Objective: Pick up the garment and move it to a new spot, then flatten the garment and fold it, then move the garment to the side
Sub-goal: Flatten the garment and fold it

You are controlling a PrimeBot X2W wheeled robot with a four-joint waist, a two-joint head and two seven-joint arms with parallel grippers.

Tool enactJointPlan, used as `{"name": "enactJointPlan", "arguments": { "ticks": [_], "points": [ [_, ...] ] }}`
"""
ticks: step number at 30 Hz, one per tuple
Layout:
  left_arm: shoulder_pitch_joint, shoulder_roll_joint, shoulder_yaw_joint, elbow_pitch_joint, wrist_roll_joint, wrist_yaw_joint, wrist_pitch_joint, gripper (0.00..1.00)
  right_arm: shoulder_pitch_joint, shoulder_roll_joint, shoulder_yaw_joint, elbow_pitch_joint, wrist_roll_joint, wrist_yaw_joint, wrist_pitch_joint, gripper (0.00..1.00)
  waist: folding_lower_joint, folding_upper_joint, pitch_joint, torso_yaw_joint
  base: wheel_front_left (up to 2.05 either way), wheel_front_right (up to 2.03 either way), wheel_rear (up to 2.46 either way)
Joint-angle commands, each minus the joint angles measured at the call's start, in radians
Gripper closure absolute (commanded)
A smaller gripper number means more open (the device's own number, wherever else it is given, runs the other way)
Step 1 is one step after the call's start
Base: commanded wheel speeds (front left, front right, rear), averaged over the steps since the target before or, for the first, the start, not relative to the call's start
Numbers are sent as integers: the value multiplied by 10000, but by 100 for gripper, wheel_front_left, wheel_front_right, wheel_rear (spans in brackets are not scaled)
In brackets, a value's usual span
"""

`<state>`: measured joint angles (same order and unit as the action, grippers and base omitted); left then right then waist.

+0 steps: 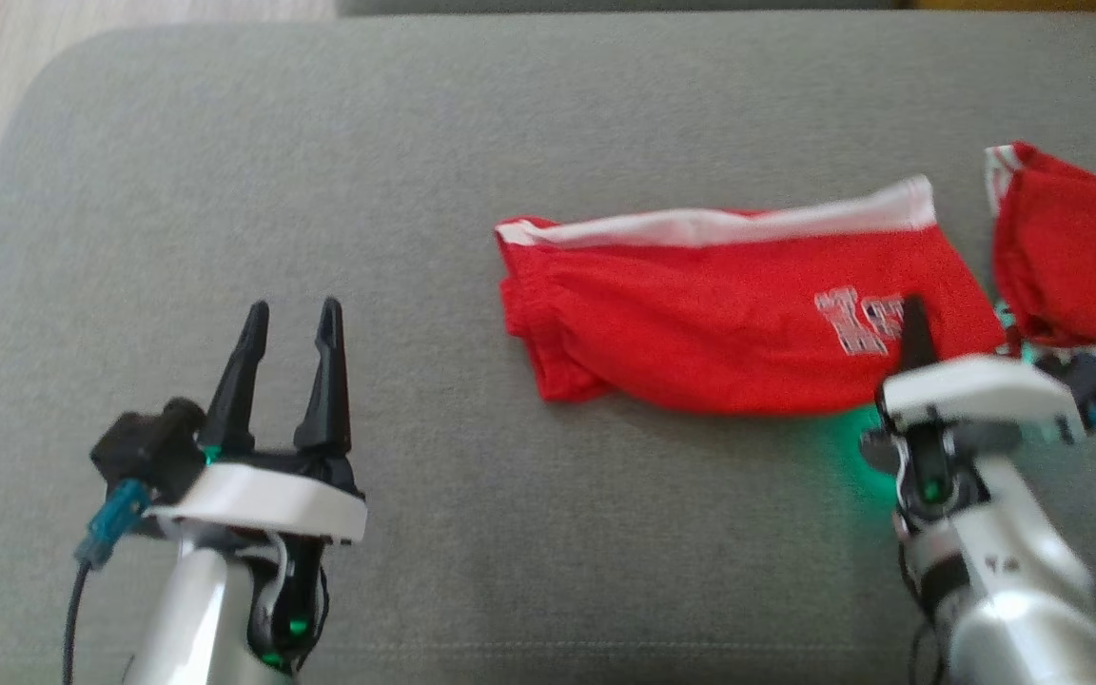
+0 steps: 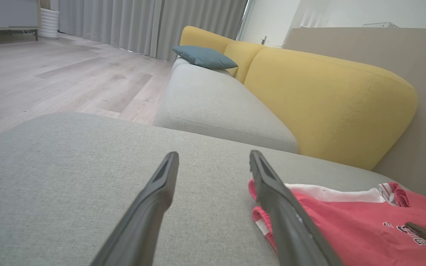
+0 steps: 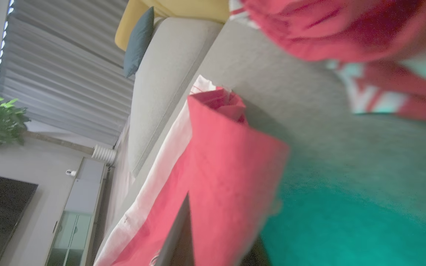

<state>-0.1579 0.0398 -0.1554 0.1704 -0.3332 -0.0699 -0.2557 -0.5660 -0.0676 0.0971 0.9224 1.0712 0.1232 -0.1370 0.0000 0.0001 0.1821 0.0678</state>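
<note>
- Right gripper (image 1: pixel 914 328), nearest the lens, sat at the near right corner of the garment (image 1: pixel 729 323). Its jaws stood narrow with a red fold between them, which I took for a pinch on the cloth.
- How many layers lay in that pinch I could not tell, since the right wrist view was blurred. If only the top layer was caught, a pull would likely have peeled the fold open.
- The garment itself lay on the grey cushion (image 1: pixel 415 143), looking already folded, with its white band along the far edge. By that I judged the move to the side was the step left.
- Left of the garment and well apart from it, the left gripper (image 1: pixel 293 309) was spread wide and held nothing.
- With that end unsupported, a one-sided drag could have made the cloth bunch or swing round the pinched corner.
- The garment's left end was already rumpled and rounded, so friction from the cushion weave could have rolled it further.
- Just right of the garment lay a second red piece (image 1: pixel 1071 257), close by the right wrist.
- A sweep to that side risked snagging it or heaping the two together.
</note>
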Motion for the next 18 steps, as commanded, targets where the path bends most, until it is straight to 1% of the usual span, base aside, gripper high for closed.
{"name": "enactJointPlan", "arguments": {
  "ticks": [1, 5, 10, 18],
  "points": [
    [-40, 105, 296, -298, 21, 46, -61, 0, 426, 134, 55, -580, 51, 75, -241, 100, 0, -1, -296, -290, 0, 0, 0],
    [195, 105, 223, -283, 50, 51, -61, 0, 1240, 102, -220, -1280, -56, 75, -556, 100, 0, -1, -486, -433, 0, 0, 0],
    [348, 105, 132, -285, 61, 72, -61, 0, 1733, 127, -482, -1774, -154, 75, -627, 100, 0, -1, -618, -477, 0, 0, 0],
    [349, 104, -181, -213, 55, 44, -61, 0, 1666, 164, -752, -2199, -647, 75, -717, 100, 0, -1, -656, -171, 0, 0, 0]
  ]
}}
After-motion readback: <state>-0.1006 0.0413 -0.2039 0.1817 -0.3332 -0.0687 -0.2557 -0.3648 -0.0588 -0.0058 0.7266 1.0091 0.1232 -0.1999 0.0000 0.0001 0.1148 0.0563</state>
